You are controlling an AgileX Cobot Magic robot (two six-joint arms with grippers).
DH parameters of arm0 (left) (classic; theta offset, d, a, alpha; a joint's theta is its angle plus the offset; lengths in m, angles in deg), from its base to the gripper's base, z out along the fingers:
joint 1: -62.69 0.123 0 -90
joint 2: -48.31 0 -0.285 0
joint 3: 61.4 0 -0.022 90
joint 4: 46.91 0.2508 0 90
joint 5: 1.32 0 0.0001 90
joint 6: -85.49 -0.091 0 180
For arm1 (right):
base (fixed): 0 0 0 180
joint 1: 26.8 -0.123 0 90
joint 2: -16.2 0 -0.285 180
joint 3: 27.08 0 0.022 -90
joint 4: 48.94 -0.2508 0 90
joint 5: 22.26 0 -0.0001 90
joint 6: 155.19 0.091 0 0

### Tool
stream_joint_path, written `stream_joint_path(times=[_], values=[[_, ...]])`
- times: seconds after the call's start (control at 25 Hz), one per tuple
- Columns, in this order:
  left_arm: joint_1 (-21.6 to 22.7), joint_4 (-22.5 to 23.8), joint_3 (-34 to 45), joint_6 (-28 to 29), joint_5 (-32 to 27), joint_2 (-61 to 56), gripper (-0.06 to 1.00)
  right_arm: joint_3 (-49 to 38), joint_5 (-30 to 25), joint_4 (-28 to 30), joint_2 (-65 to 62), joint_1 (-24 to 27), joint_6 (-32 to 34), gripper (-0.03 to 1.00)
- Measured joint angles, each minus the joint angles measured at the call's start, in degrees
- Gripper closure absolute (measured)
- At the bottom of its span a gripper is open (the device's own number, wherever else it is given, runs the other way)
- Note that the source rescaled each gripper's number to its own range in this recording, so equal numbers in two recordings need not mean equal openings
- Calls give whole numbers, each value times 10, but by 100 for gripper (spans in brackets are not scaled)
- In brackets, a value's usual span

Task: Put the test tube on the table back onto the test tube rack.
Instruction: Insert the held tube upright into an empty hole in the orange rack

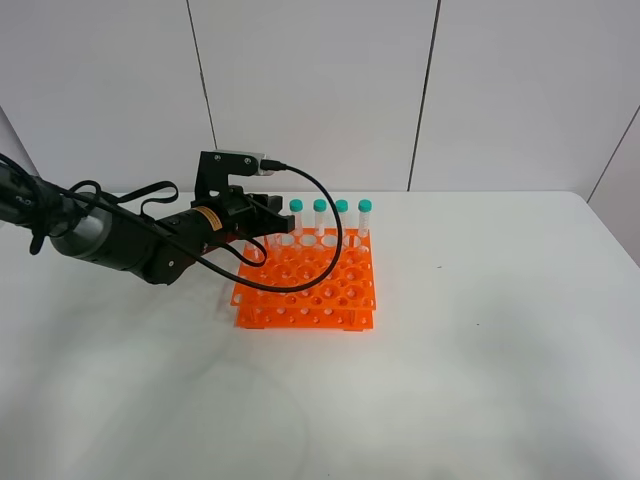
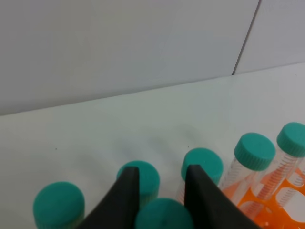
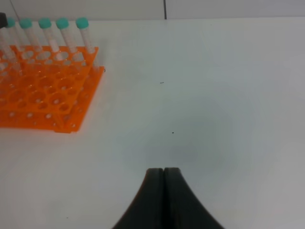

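Observation:
My left gripper (image 1: 283, 226) is over the back left corner of the orange test tube rack (image 1: 312, 288). In the left wrist view its two black fingers (image 2: 125, 193) close around the teal cap of a test tube (image 2: 163, 215), held upright among other capped tubes (image 2: 203, 164) in the rack (image 2: 267, 202). Several identical tubes (image 1: 342, 215) stand along the rack's back row. No tube lies on the white table (image 1: 470, 360). My right gripper (image 3: 163, 171) is shut and empty, well above bare table to the right of the rack (image 3: 45, 95); the exterior high view does not show it.
The left arm and its black cable (image 1: 335, 235) hang over the rack's left and back side. Grey wall panels stand behind the table's far edge (image 1: 480, 192).

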State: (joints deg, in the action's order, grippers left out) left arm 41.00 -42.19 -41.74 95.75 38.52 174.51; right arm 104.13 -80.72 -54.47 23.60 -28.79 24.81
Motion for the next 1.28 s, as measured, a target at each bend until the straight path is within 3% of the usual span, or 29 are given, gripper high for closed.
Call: stream_joint_path(times=[1.28], values=[[0,2,-2,-1,2,8,94,0,0,0,0,0,0,97]])
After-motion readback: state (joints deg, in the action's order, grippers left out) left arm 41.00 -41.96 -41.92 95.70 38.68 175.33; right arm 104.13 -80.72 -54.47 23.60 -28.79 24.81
